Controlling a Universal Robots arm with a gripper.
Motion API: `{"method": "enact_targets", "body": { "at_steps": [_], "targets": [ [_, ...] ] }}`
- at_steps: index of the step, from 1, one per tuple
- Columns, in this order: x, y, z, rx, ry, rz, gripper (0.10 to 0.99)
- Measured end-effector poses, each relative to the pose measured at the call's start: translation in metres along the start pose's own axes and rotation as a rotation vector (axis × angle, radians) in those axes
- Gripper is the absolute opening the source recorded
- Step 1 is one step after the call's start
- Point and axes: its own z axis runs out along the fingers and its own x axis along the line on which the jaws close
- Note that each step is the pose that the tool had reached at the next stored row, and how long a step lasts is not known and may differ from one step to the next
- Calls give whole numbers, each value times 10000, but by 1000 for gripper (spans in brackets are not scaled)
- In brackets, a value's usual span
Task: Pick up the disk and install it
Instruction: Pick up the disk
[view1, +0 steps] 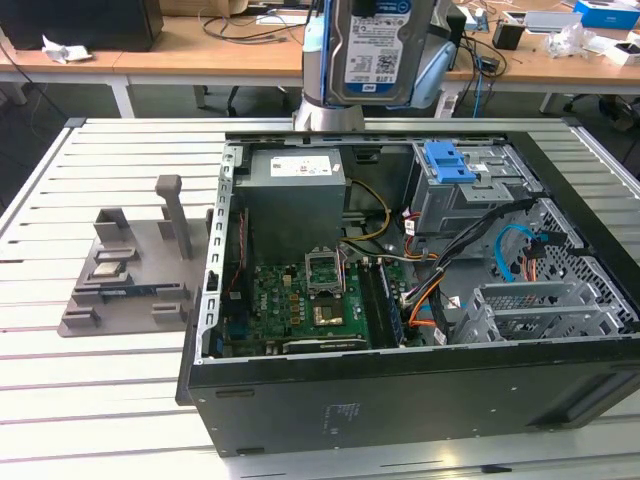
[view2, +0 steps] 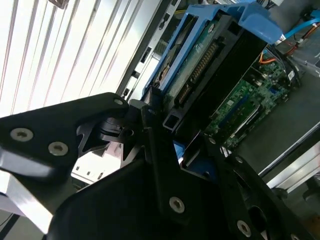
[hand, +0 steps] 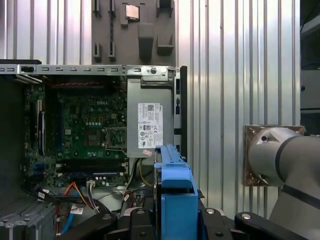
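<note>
The disk (view1: 378, 45), silver with a white-and-blue label, hangs upright in the air above the back edge of the open computer case (view1: 400, 385), in front of the arm's column. In the second wrist view my gripper (view2: 167, 122) is shut on it. Its black fingers (view2: 150, 112) clamp the blue carrier frame (view2: 260, 22), and the disk's circuit board and connector (view2: 202, 65) face the camera. The first wrist view looks down along the blue carrier's edge (hand: 175, 187) onto the case below.
Inside the case lie the power supply (view1: 295, 185), the motherboard (view1: 300, 295), loose cables (view1: 470, 260) and the grey drive cage with a blue handle (view1: 450, 165). A grey plastic stand (view1: 130, 265) sits on the slatted table at the exterior view's left. Desks with clutter stand behind.
</note>
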Motion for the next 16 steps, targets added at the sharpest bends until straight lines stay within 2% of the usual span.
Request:
{"method": "enact_targets", "body": {
  "at_steps": [2,3,4,8,10,13,16],
  "targets": [
    [0,-69,-1,-4,0,1,365],
    [0,-124,-1,-6,0,-1,365],
    [1,-212,-2,-10,-2,0,365],
    [2,-420,-5,-23,-2,0,365],
    [2,-488,-5,-27,-1,3,365],
    [4,-676,2,-43,-1,4,365],
    [5,-743,23,-54,1,3,365]
  ]
}}
